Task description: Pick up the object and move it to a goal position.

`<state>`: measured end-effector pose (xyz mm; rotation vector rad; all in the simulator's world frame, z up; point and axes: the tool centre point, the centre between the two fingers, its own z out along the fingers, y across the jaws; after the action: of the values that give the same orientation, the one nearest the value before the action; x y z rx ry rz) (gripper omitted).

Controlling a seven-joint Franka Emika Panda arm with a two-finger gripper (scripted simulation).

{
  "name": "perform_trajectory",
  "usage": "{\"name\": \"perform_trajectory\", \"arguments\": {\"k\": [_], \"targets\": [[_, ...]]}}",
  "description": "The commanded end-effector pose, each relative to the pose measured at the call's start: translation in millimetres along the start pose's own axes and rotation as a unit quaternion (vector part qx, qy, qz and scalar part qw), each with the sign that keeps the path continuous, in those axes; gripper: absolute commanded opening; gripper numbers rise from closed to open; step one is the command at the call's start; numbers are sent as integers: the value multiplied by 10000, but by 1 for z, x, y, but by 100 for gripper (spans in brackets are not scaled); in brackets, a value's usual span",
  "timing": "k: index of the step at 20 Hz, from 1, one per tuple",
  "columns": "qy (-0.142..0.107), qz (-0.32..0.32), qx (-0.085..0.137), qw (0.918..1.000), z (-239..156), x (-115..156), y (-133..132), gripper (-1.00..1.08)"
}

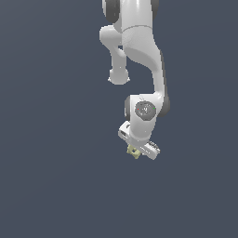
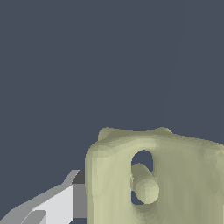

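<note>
The pick-up looks done: the white tool (image 1: 138, 148) pinches the pale yellow-green object (image 1: 134, 151) at its tip (it fills the wrist view), leaving the carry to an unmarked goal.

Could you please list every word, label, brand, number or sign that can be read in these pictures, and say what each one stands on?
None: no readable text in either view.
The round cap on the arm's wrist joint bears tiny reddish and greenish specks, too small to read as any sign.
The pale yellow-green object at the gripper is bare, with only an opening and a rounded peg inside.
The dark background is blank.
</note>
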<state>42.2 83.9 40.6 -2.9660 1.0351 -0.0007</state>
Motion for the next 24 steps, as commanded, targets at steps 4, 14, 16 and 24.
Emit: {"name": "perform_trajectory", "arguments": {"k": [4, 14, 16, 24], "targets": [[-2, -2, -2, 10000, 0, 0, 0, -100], [-2, -2, -2, 10000, -17, 35, 9, -100], [-2, -2, -2, 10000, -23, 47, 12, -100], [-1, -5, -2, 10000, -49, 104, 24, -100]]}}
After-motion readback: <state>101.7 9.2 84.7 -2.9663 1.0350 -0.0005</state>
